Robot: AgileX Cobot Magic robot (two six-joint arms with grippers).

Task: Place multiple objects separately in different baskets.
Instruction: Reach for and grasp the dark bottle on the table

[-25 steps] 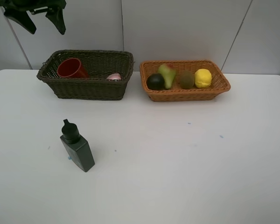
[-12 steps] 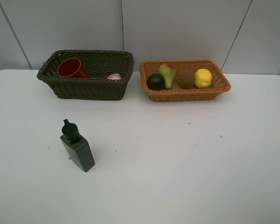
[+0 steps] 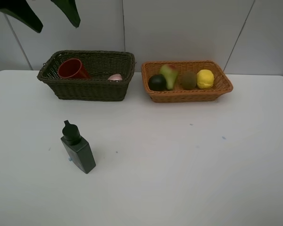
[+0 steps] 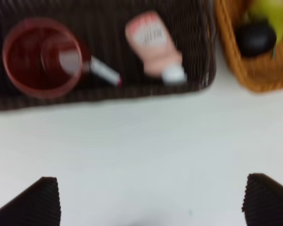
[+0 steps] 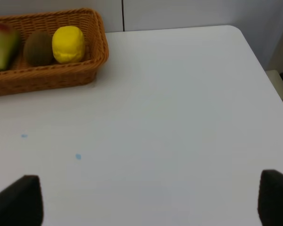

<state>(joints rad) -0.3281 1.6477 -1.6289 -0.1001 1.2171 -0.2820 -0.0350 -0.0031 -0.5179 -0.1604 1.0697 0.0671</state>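
Observation:
The dark green bottle [image 3: 78, 148] stands alone on the white table, front left. In the dark brown basket [image 3: 92, 89] are the red cup [image 3: 73, 69] and the small pink bottle [image 3: 115, 77]. The left wrist view also shows the pink-white marker [image 4: 104, 73] between the cup [image 4: 41, 56] and the bottle [image 4: 153, 47]. The orange-tan basket [image 3: 188, 95] holds the dark round fruit [image 3: 157, 82], pear [image 3: 169, 75], kiwi [image 3: 188, 80] and lemon [image 3: 205, 78]. My left gripper [image 3: 45, 14] hangs open and empty high above the dark basket. My right gripper [image 5: 146, 207] is open and empty over bare table right of the orange basket [image 5: 47, 77].
Both baskets stand side by side along the table's back edge, against a grey panelled wall. The table's right corner and edge [image 5: 254, 47] show in the right wrist view. A few small blue specks [image 3: 223, 138] mark the tabletop.
The left gripper rose out of the overhead view half a second ago and shows again at the top left. Nothing on the table has moved.

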